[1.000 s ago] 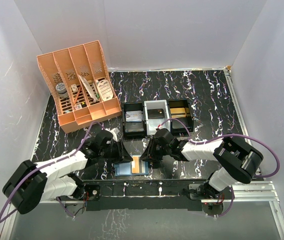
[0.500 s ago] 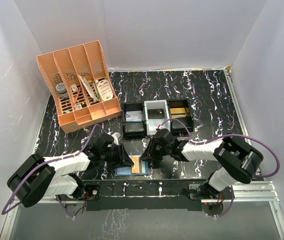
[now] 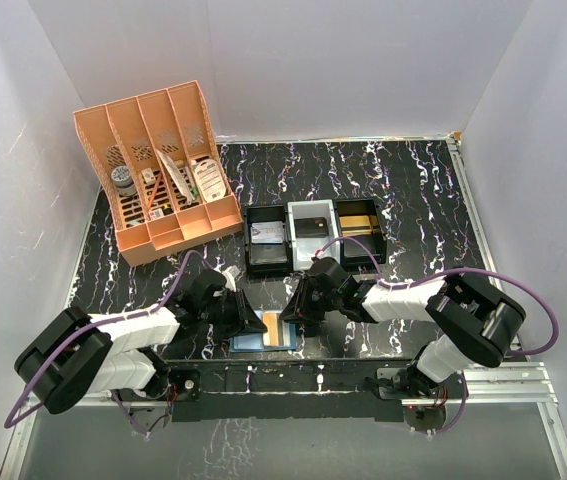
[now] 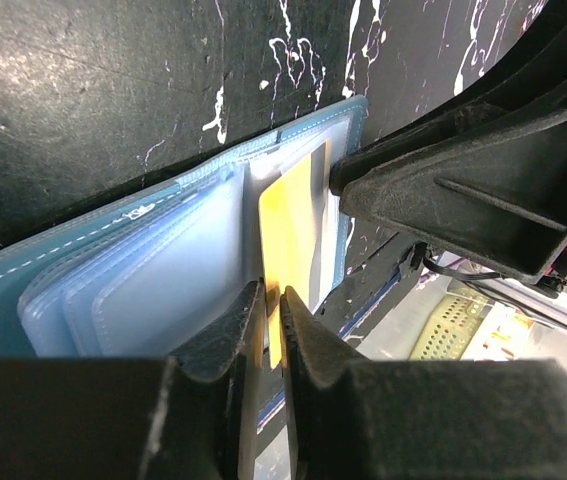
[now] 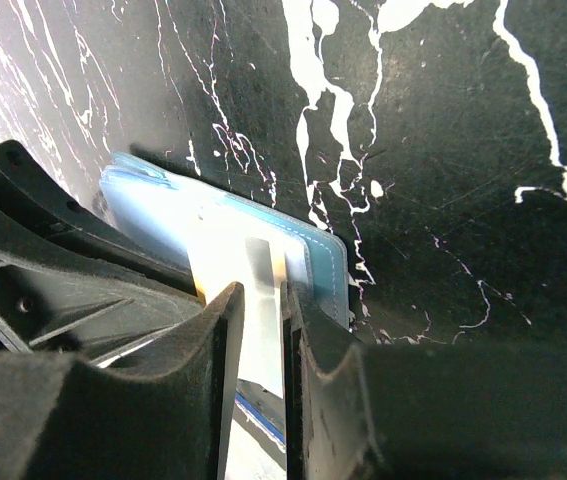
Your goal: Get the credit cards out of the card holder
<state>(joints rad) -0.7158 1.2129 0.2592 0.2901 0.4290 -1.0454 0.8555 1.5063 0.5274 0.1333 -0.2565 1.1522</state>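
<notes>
The card holder lies open on the black marbled surface, close to the near edge & btw. the two arms, w/ the lighter-blue inside facing up. In the left wrist view its clear pockets show on one half. On the other half a yellow-orange credit card sticks partly out of a pocket.

The left fingers are almost together, only a thin slot left, and the near edge of the credit card sits inside this slot, i.e. they pinch it. The card is not out yet; most of it lies on the holder.

The right fingers come from the opposite side, also nearly closed. A pale strip of the holder's half is btw. them, so they grip the card holder at its edge. If a card is inside that strip too, I cannot tell. In the left wrist view one right finger touches the holder's far edge, just beside the credit card.

Behind, apart from the holder, is a row of three trays, side by side: black, white, black. Each has sth. flat inside, too small to name. At the far left stands an orange organiser w/ four compartments holding small items.
</notes>
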